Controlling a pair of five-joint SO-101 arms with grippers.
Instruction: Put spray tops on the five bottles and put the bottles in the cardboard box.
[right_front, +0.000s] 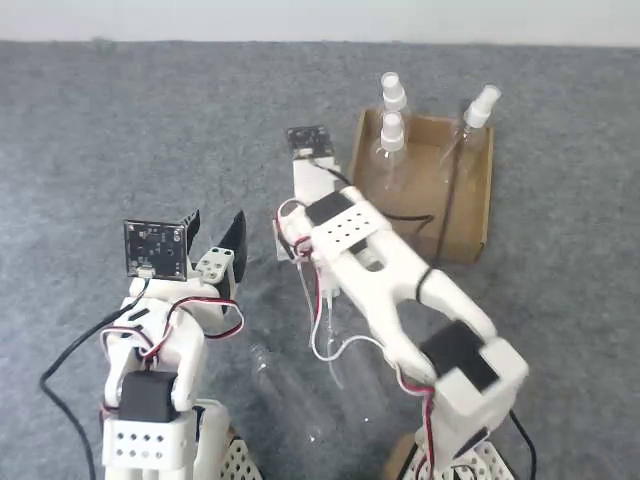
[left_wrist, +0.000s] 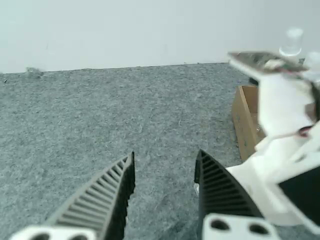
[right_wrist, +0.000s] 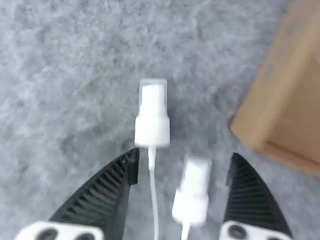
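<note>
Grey felt: my right gripper (right_wrist: 184, 156) hangs open over two white plastic spray tops (right_wrist: 152, 120) beside the cardboard box (right_wrist: 285, 90). Three capped clear bottles (right_front: 388, 160) stand inside; my left gripper (left_wrist: 165, 160) gapes empty.

surface: grey felt mat (right_front: 150, 130) | backdrop: plain white wall (left_wrist: 125, 30)

The white plastic left arm (right_front: 148, 440) and right arm (right_front: 395, 270) carry black servo blocks (right_front: 455, 350), red, white and black cables (right_front: 318, 325), and black ribbed wedge-shaped fingers (left_wrist: 102, 200).
</note>
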